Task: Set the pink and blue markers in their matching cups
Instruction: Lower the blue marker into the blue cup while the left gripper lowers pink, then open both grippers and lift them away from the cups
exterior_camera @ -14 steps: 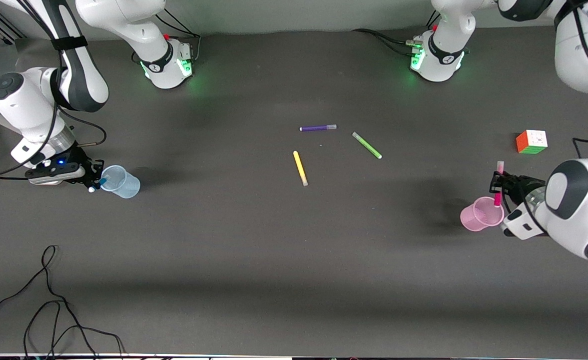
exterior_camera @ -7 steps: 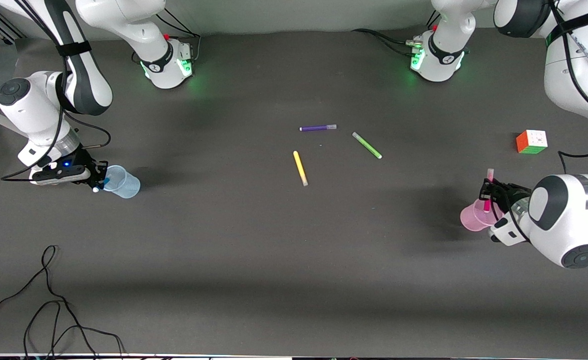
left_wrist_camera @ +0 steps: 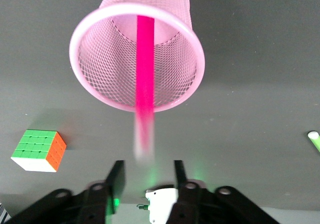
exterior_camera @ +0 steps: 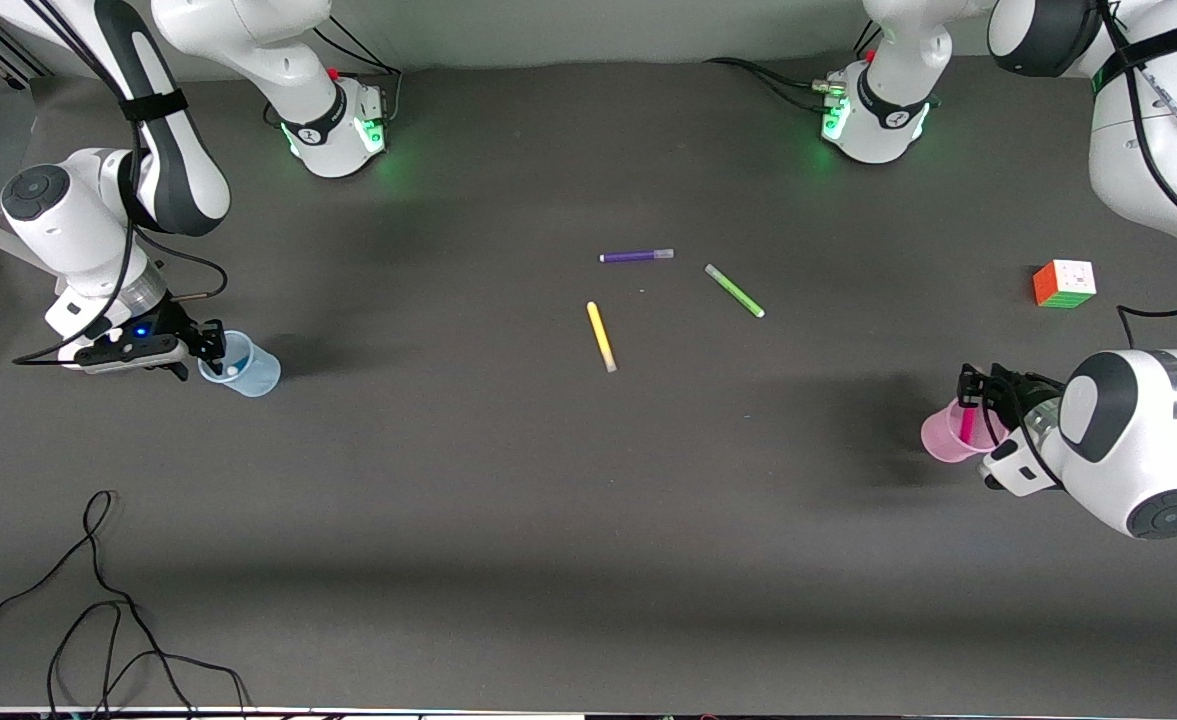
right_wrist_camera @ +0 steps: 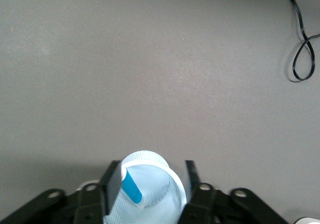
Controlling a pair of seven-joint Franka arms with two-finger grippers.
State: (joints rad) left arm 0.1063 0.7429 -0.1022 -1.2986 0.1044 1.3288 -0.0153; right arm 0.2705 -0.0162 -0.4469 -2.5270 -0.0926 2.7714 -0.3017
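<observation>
The pink marker stands loose in the pink cup, its upper end blurred and clear of the fingers. My left gripper is open just above the cup's rim. In the front view the pink cup stands at the left arm's end of the table, with the left gripper over it. The blue marker leans inside the pale blue cup. My right gripper is open, one finger either side of the cup's rim. In the front view the blue cup stands under the right gripper.
A purple pen, a green pen and a yellow pen lie mid-table. A colour cube sits farther from the front camera than the pink cup. A black cable lies near the front edge at the right arm's end.
The left gripper lowered the pink marker over the pink cup and opened; the marker dropped in. The right gripper moved over the blue cup and opened; the blue marker now leans inside it.
</observation>
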